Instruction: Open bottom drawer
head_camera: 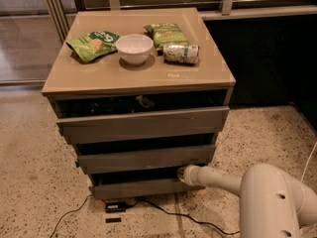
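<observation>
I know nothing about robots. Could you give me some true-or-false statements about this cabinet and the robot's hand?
1. The gripper is at the right end of the bottom drawer. True.
2. The white bowl sits on the floor. False: it stands on the cabinet top.
3. The can lies on its side. True.
4. Only one green bag is there. False: one green bag lies left of the bowl, another behind the can.

Bottom drawer (138, 188): lowest of three fronts.
Gripper (181, 174): at its upper right corner.
Bowl (134, 48): on the cabinet top (148, 79), right of a snack bag (93, 44).
</observation>
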### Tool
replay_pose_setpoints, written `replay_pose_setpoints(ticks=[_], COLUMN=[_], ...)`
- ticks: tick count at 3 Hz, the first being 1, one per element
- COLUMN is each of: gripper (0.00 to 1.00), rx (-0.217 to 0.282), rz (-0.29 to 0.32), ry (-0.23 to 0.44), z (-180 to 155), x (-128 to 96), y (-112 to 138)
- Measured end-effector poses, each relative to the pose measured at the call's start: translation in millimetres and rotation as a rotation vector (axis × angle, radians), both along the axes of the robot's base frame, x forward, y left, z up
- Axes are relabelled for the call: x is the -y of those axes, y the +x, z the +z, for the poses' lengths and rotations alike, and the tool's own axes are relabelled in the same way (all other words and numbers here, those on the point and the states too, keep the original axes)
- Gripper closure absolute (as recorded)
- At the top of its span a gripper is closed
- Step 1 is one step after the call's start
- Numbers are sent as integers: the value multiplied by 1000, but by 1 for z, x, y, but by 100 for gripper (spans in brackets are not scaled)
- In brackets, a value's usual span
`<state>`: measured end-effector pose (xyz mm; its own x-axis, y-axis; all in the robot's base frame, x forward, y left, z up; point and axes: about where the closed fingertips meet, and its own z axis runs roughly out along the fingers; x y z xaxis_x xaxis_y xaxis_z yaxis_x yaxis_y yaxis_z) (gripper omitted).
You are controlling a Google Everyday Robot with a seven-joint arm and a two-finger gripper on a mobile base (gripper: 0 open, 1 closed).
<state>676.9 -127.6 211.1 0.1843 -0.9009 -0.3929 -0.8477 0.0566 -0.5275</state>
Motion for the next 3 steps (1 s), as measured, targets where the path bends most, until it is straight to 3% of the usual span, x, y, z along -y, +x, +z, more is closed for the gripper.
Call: replay_pose_setpoints(ticks=[1,2,3], gripper=[100,100,100], rx=[-10,-74,-83], rz=[2,13,16], ry=[2,17,20], z=[0,1,-1], x=[0,1,-1], y=[-1,-8,-9])
